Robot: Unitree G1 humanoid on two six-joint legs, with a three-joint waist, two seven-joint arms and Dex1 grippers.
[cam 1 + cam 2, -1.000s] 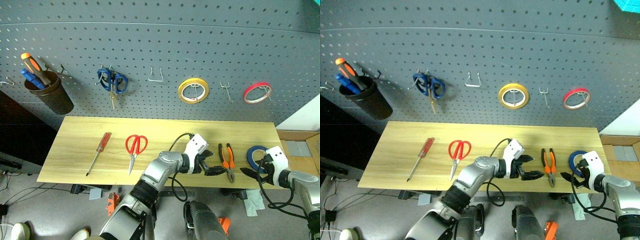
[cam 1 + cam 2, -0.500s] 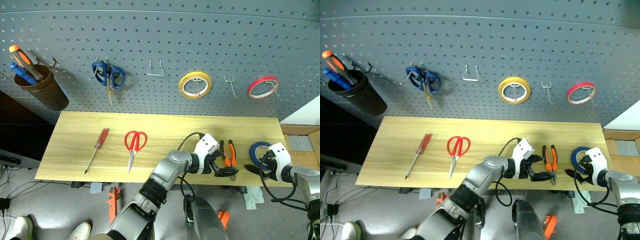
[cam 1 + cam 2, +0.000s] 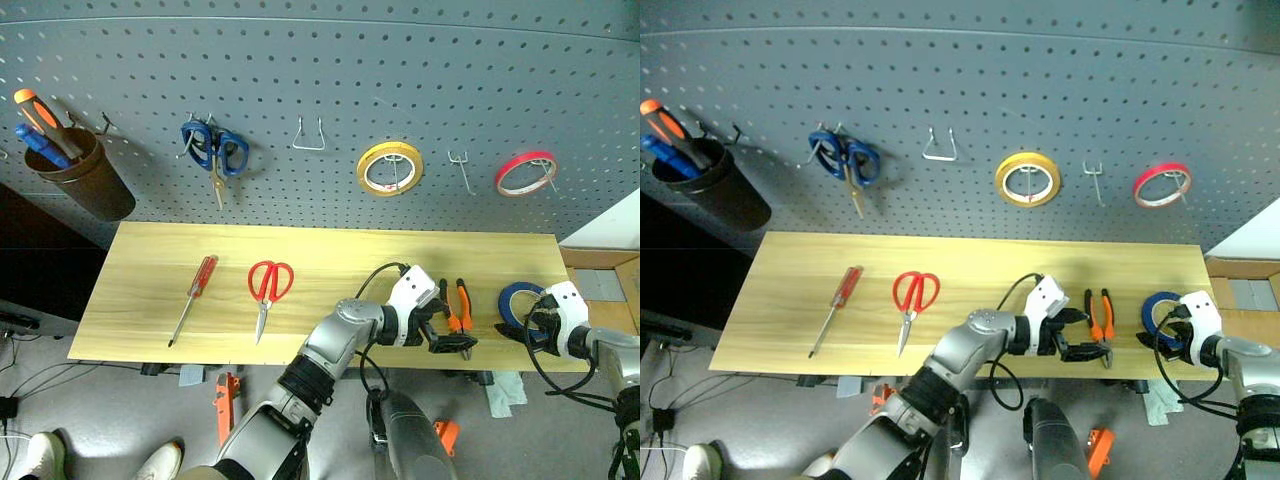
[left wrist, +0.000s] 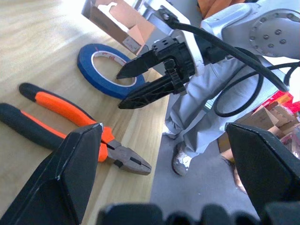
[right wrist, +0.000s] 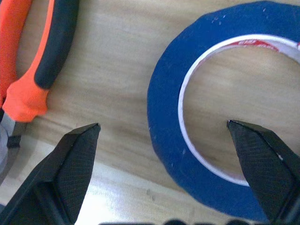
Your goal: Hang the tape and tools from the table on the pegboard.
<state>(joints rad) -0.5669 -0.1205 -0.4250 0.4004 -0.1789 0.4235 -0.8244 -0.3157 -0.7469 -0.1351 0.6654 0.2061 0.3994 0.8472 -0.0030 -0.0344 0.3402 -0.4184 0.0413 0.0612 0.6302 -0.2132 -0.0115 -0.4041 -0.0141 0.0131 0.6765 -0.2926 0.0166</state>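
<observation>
Right gripper (image 5: pixel 161 176): my jaws are spread, holding nothing, straddling the near wall of the tape (image 5: pixel 168 122).
Tape: flat near the table's (image 3: pixel 330 255) right front corner.
Risk: closing badly may push it off this edge.
Left gripper (image 3: pixel 452 338): also spread and empty, over the pliers (image 3: pixel 455 310); my arms may collide.

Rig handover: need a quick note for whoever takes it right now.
Left end effector: open, holding nothing, at the pliers near the table's front edge.
Right end effector: open, holding nothing, fingers straddling the near side of the blue tape, one fingertip over its hole.
Red scissors and screwdriver lie flat on the table further left.
Done: nothing of the job hung on the pegboard yet.
Left: hang the tape, pliers, scissors and screwdriver.
</observation>
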